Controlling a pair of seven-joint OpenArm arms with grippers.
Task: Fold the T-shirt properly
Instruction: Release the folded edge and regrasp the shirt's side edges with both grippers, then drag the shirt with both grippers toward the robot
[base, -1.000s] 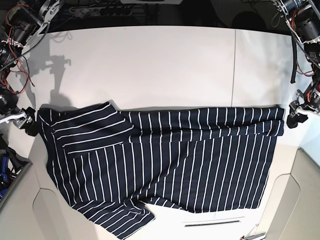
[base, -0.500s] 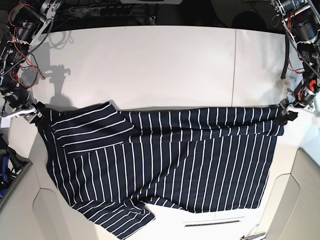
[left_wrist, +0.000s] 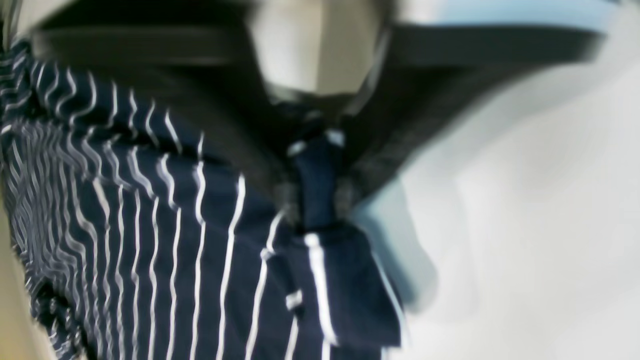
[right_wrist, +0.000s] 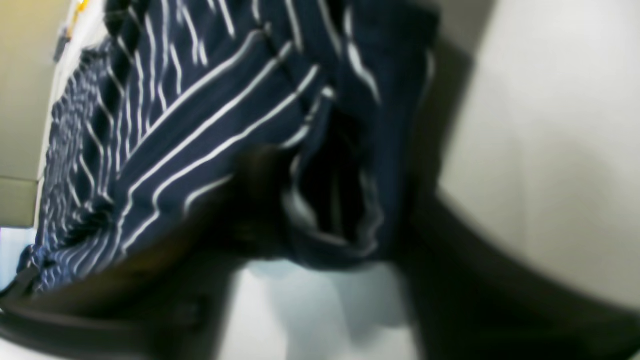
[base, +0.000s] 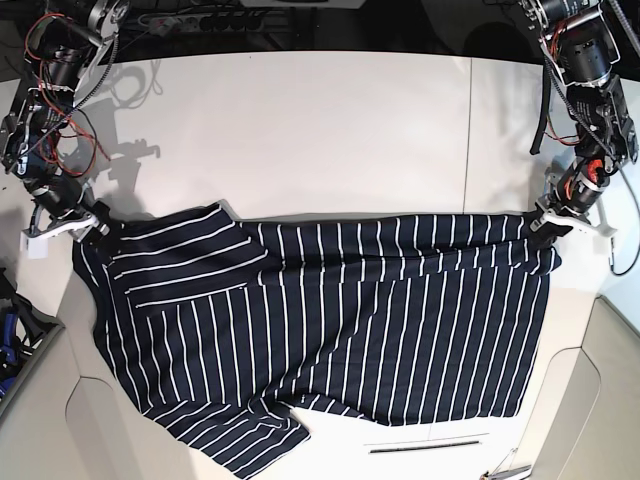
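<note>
The dark navy T-shirt (base: 330, 320) with thin white stripes lies spread across the front half of the white table (base: 300, 130), its far edge folded over into a straight line. My left gripper (base: 546, 227) is at the shirt's far right corner. In the left wrist view it (left_wrist: 315, 197) is shut on a pinch of the striped fabric (left_wrist: 200, 260). My right gripper (base: 97, 228) is at the far left corner. In the blurred right wrist view it (right_wrist: 330, 200) is closing on bunched fabric (right_wrist: 210, 115).
Cables and a power strip (base: 200, 20) run along the table's back edge. A seam (base: 468, 140) crosses the table on the right. Beige panels (base: 600, 400) flank the front corners. A thin black strip (base: 425, 447) lies near the front edge. A blue object (base: 8, 335) sits at the left.
Both grippers have moved inward from the table's sides to the shirt's far corners. The far corners have barely shifted; the rest of the shirt lies as before.
</note>
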